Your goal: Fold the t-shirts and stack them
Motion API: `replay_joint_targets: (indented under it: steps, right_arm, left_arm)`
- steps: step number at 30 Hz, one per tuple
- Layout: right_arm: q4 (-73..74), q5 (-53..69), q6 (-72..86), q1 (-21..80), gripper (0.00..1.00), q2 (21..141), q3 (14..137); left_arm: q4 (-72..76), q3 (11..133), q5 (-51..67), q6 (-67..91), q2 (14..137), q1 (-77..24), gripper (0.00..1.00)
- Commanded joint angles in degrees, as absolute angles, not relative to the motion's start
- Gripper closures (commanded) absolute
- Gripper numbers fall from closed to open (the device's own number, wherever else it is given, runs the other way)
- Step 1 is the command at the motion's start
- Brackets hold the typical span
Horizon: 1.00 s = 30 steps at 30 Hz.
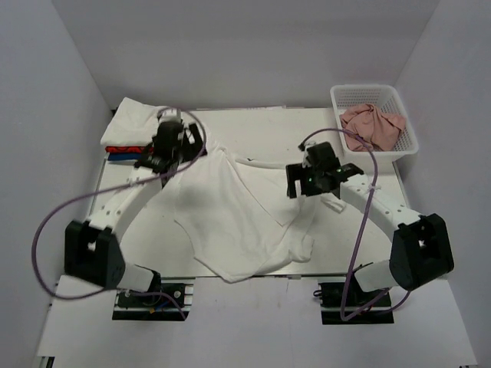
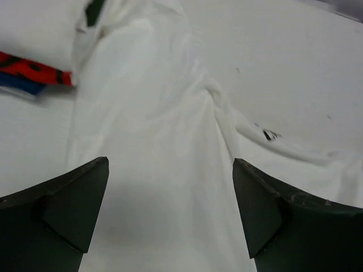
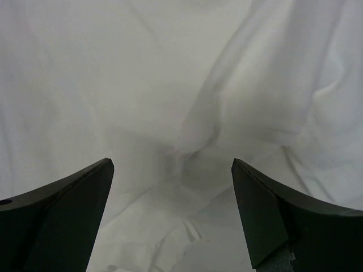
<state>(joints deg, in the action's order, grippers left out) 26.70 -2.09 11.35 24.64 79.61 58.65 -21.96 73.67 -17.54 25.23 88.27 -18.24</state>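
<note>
A large white t-shirt [image 1: 238,222] lies crumpled and partly spread across the middle of the table. My left gripper [image 1: 170,152] hovers over its back left part, open with only cloth [image 2: 153,141] below its fingertips [image 2: 170,190]. Above the shirt's right side my right gripper [image 1: 308,182] is open too, nothing between its jaws [image 3: 170,190], rumpled white fabric [image 3: 170,85] beneath. At the back left stands a stack: a folded white t-shirt [image 1: 132,121] on a red one [image 1: 123,149] and a blue one [image 1: 120,156]. The red t-shirt [image 2: 34,68] and the blue t-shirt [image 2: 22,86] show in the left wrist view.
A white plastic basket [image 1: 406,115] with a crumpled pink cloth [image 1: 372,126] stands at the back right. White walls close in the table on three sides. Purple cables loop out from both arms.
</note>
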Motion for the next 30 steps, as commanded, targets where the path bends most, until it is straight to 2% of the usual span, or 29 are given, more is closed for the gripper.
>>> replay_joint_targets:
  steps: [1, 6, 10, 13, 15, 16, 17, 18, 20, 26, 28, 30]
  right_arm:
    - [26.98, 3.52, 10.98, 28.28, 0.1, 80.59, 55.38]
    - [25.94, 0.89, 13.96, 31.55, 0.1, 82.96, 52.57]
    - [25.84, -6.57, 18.72, 32.08, 0.17, 86.3, 52.99]
    - [22.95, -5.2, 19.77, 32.26, 0.24, 88.05, 52.47]
    - [21.89, -5.1, 20.21, 32.43, 0.34, 89.03, 53.43]
    - [21.19, -5.1, 20.56, 32.34, 0.44, 89.56, 53.96]
    - [20.4, -5.36, 21.35, 32.52, 0.55, 90.26, 54.49]
    - [20.39, -5.97, 21.71, 32.35, 0.82, 90.61, 54.84]
    - [20.39, -7.54, 22.41, 32.43, 0.98, 90.79, 56.77]
    - [17.94, -7.12, 24.16, 31.91, 1.0, 89.83, 60.38]
    - [17.41, -8.51, 28.36, 31.29, 1.0, 91.66, 67.11]
    - [17.92, -10.35, 30.3, 30.24, 1.0, 93.15, 68.89]
  left_arm:
    - [-16.83, 53.7, 0.38, 30.67, 79.48, -18.28, 0.0]
    - [-13.37, 40.01, 9.3, 35.85, 73.31, -19.95, 0.0]
    - [-11.51, 33.23, 11.07, 37.0, 71.99, -20.57, 0.0]
    - [-10.99, 31.21, 8.54, 37.0, 71.28, -20.57, 0.0]
    - [-10.99, 30.32, 6.78, 37.0, 70.75, -20.57, 0.0]
    - [-11.6, 29.8, 6.16, 37.0, 70.75, -20.57, 0.0]
    - [-11.6, 29.79, 6.15, 37.0, 70.75, -20.57, 0.0]
    - [-12.47, 29.79, 4.24, 37.52, 71.54, -20.57, 0.0]
    - [-13.53, 29.79, 2.91, 37.53, 73.12, -20.57, 0.0]
    - [-17.66, 31.37, -0.88, 38.23, 78.29, -20.57, 0.0]
    - [-19.76, 32.78, -3.59, 38.23, 80.49, -20.57, 0.0]
    - [-21.09, 33.39, -4.91, 38.84, 81.64, -20.57, 0.0]
